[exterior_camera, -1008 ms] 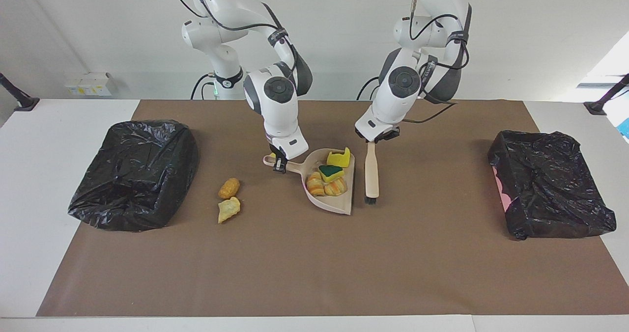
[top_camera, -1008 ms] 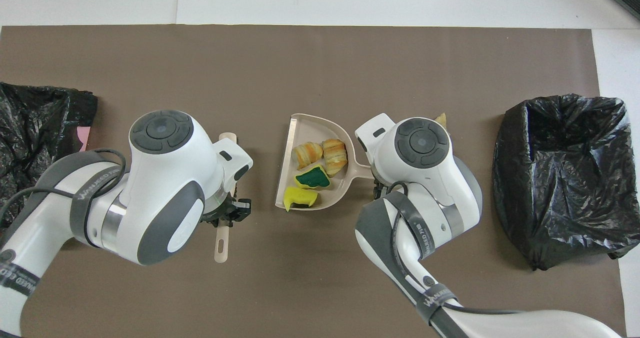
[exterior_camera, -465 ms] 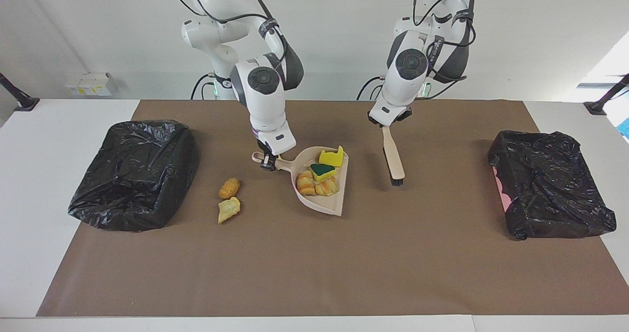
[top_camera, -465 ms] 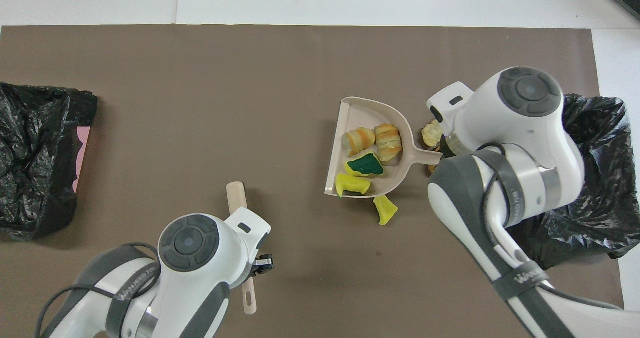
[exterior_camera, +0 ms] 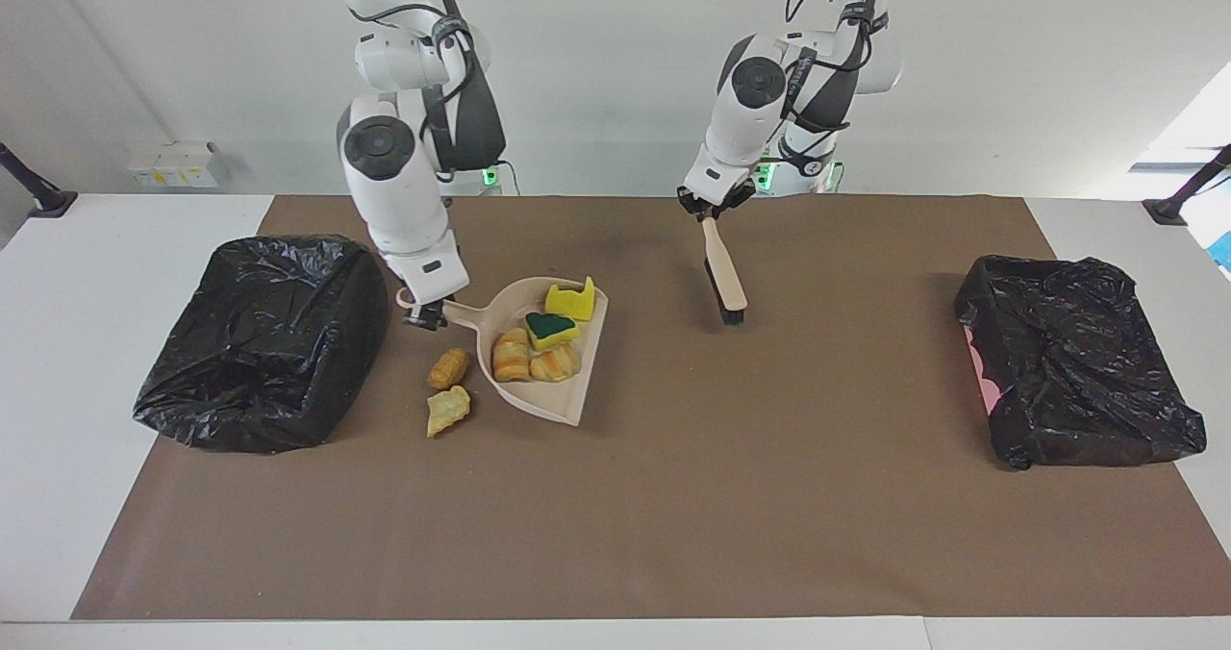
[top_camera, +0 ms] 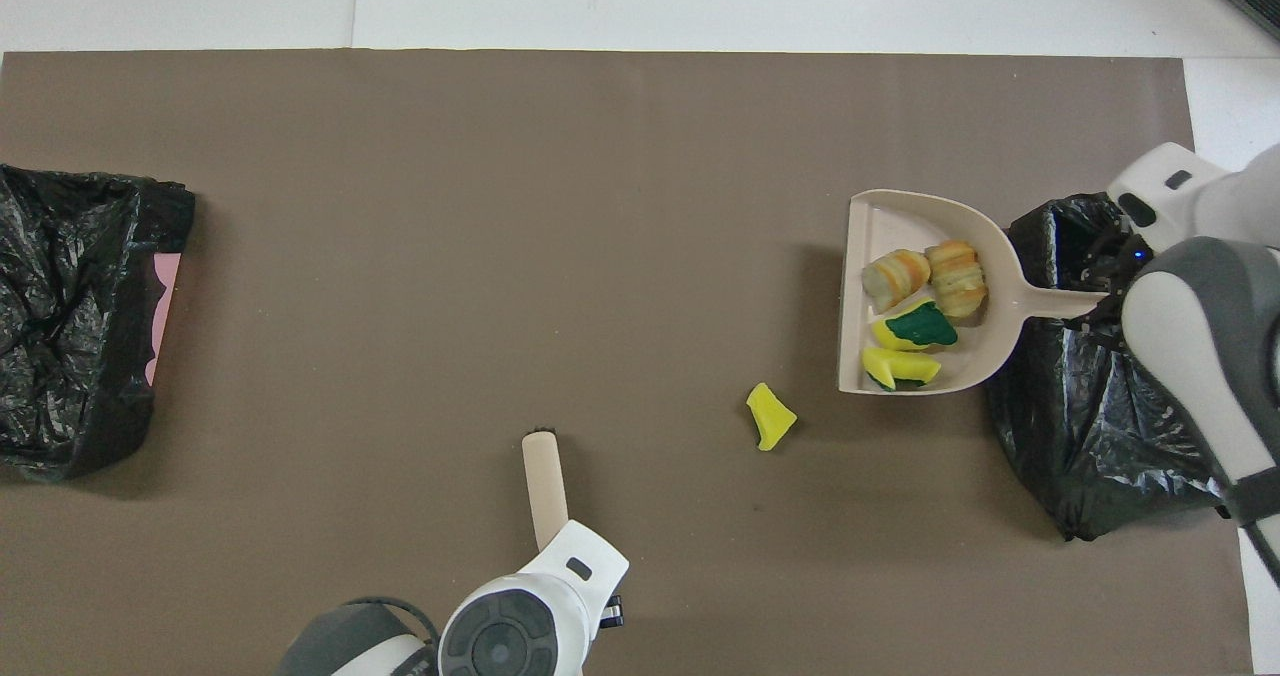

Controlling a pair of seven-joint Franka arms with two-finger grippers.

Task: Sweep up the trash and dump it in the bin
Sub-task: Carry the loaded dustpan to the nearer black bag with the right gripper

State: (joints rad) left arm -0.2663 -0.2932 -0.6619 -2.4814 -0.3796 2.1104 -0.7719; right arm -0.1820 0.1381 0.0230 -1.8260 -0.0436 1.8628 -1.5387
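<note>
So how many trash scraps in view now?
7. Four scraps in the dustpan; a tan lump and pale scrap on the mat; one yellow piece nearer the robots.

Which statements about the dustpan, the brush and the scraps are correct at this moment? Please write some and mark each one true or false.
1. The right pincer grips the dustpan by its handle. True.
2. The dustpan is empty. False: four scraps lie in it, two sponge pieces and two bread-like lumps.
3. The left pincer holds the brush with the bristles pointing down. True.
4. No trash lies on the brown mat. False: a tan lump, a pale scrap and a yellow piece lie on it.
</note>
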